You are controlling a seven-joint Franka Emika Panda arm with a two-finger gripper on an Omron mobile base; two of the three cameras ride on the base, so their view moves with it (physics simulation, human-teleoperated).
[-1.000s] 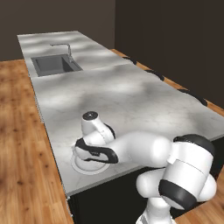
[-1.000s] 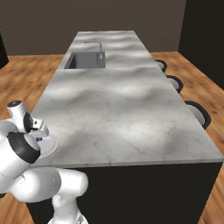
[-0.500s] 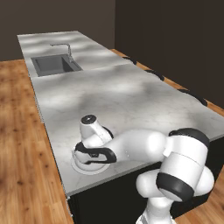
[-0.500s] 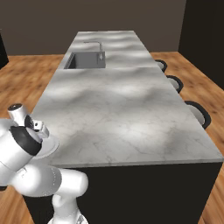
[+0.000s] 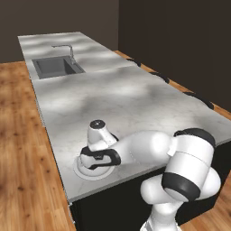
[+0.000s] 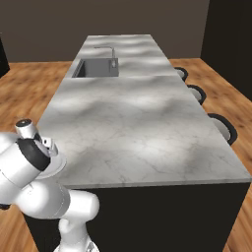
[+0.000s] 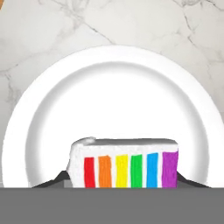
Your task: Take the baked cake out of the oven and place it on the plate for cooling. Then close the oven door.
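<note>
A white round plate (image 7: 118,83) lies on the marble counter near its front corner, also seen as plate (image 5: 87,173) and plate (image 6: 57,164). The baked cake (image 7: 127,164), a small white slice with rainbow stripes, sits low over the plate's near side. My gripper (image 7: 124,180) is shut on the cake, one dark fingertip on each side of it. In the left base view my gripper (image 5: 95,163) points straight down over the plate. I cannot tell whether the cake touches the plate. The oven and the oven door are out of view.
The long marble island counter (image 5: 135,99) runs away from me, with a dark sink (image 5: 57,67) and a faucet (image 5: 67,50) at its far end. Round stools (image 6: 224,129) line its right side. Wood floor (image 5: 18,149) lies left of the counter edge.
The hand stays over the plate with the cake in its grip, almost still. The arm's elbow has shifted slightly.
</note>
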